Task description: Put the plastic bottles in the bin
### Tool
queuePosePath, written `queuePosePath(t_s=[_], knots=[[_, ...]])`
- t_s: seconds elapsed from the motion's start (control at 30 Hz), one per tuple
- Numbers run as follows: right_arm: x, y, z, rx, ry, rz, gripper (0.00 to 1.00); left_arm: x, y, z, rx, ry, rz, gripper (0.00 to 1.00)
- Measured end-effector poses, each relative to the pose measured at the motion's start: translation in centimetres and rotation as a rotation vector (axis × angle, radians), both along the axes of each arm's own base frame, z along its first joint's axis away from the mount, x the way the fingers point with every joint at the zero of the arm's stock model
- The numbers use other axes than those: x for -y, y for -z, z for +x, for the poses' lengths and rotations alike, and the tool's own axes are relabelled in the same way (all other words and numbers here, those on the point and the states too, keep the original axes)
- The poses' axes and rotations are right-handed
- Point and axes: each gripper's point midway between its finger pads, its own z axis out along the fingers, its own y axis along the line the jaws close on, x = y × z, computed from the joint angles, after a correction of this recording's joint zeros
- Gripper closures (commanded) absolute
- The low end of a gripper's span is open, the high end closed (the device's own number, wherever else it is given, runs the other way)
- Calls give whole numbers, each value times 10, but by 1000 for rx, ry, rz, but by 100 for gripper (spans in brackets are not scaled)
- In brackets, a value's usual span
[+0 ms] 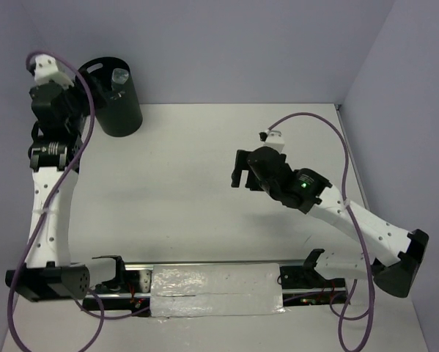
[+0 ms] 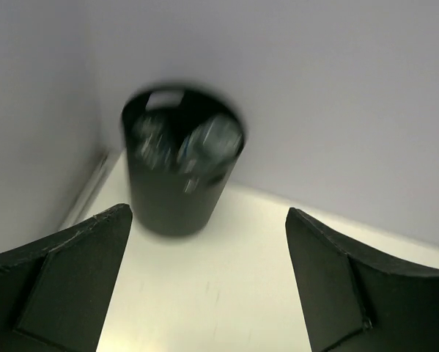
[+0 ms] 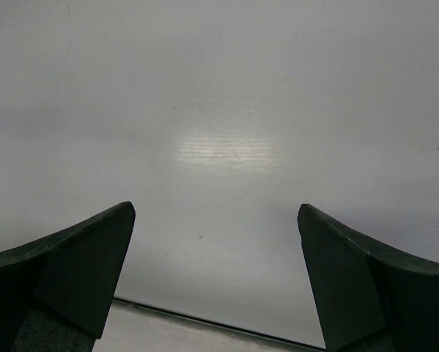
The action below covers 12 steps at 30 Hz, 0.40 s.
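With the plastic bottles (image 1: pixel 119 77) inside the bin (image 1: pixel 120 117), the left gripper (image 2: pixel 208 220) beside it and the right gripper (image 3: pixel 215 213) well apart both gape wide and empty.

the bin (image 1: pixel 124 117), at 11 o'clock on the table (image 1: pixel 182 183), is smooth black with a dull sheen. a clear, crinkly plastic bottle (image 1: pixel 119 76) glints inside it. the table is matt white with a soft glare. a silvery, wrinkled tape strip (image 1: pixel 215 290) lies at 6 o'clock. the left fingers (image 2: pixel 65 286) look matt black and rough-edged.
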Motion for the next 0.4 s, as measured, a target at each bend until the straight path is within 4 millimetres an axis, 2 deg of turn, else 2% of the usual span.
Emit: queuePosePath(t_s=[0.13, 0.23, 0.3, 0.4], knots=[[21, -12, -6, 34, 50, -2, 0, -8, 87, -48, -226, -74, -59, 1], [34, -7, -12, 30, 84, -9, 0, -5, 140, -81, -349, -89, -95, 1], [43, -2, -17, 20, 105, -15, 0, -2, 158, -103, -399, -92, -116, 1], [53, 5, -23, 7, 128, -23, 0, 1, 155, -120, -397, -87, -134, 1]])
